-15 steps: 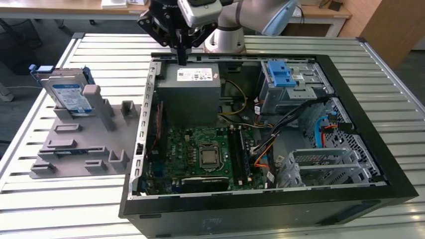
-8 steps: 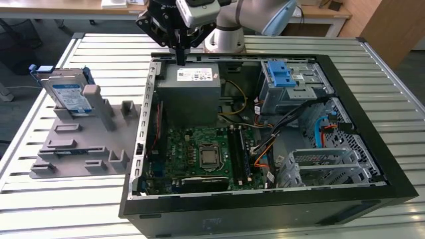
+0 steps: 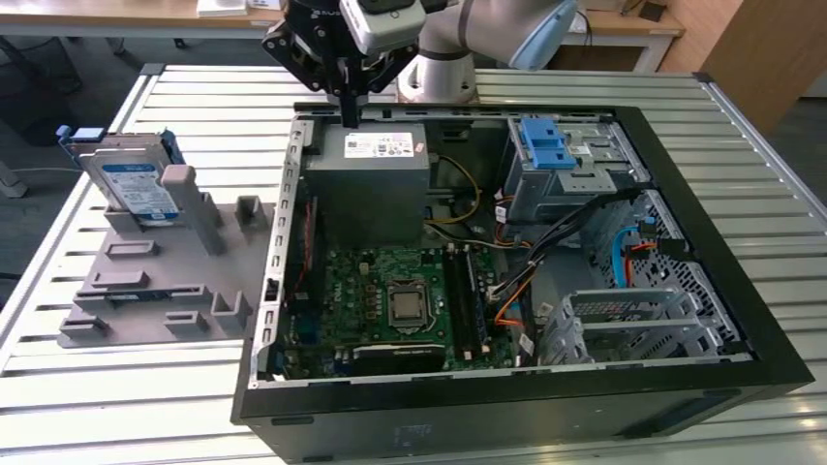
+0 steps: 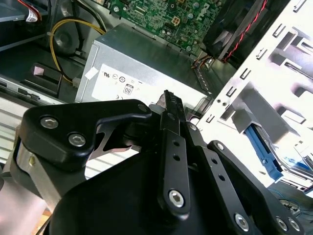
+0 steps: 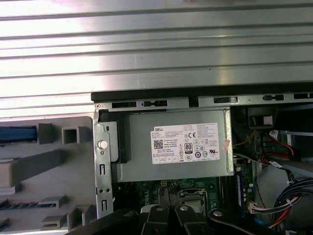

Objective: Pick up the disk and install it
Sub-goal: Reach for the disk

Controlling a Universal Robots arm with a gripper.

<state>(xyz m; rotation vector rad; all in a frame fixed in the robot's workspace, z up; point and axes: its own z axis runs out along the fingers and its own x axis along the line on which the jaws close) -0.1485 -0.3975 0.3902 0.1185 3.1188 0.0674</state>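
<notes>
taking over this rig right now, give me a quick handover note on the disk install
Claw: shut and holding nothing, over the power supply at the edge of the open computer case nearest the arm's base.
Disk: standing on edge in the grey holder on the table, to the exterior view's left of the case and well apart from the claw.
Done: nothing that shows; the disk sits untouched in its holder.
Left: both the pick-up and the install; the disk is not yet in the case.
</notes>
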